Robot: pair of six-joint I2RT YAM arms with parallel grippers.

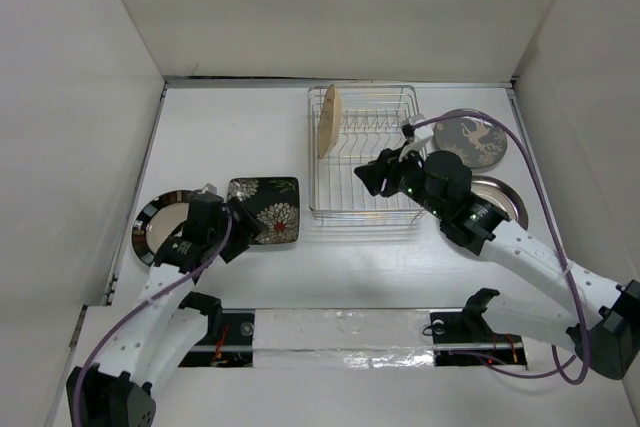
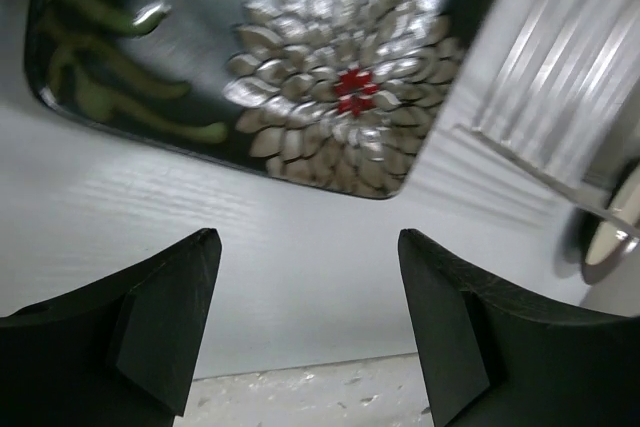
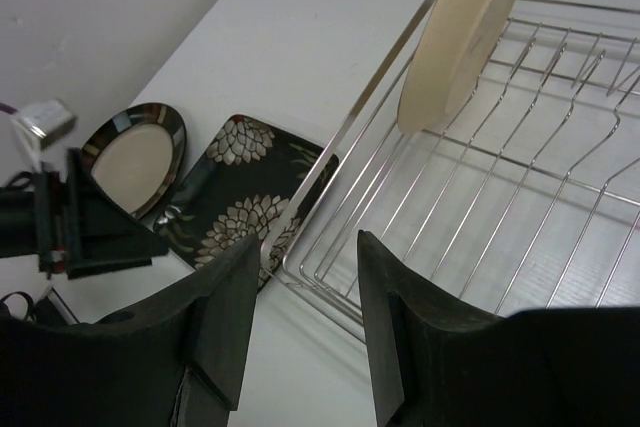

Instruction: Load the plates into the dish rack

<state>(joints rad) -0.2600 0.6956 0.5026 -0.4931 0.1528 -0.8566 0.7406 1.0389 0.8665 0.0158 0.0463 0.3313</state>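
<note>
While the left arm hovers beside the square plate, fingers apart.

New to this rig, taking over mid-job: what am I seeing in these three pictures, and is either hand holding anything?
A left arm and a right arm sit at the near edge of the table, each ending in a two-finger hand. One picture looks down from above and behind them; the other two come from a camera on each wrist. The left hand is open and empty, facing the black square plate. The right hand, also open and empty, hangs over the near part of the dish rack. One tan plate stands in the rack. On the table lie a dark plate with a cream centre at far left, a dark patterned plate right of the rack, and another round plate partly under the right arm.
</note>
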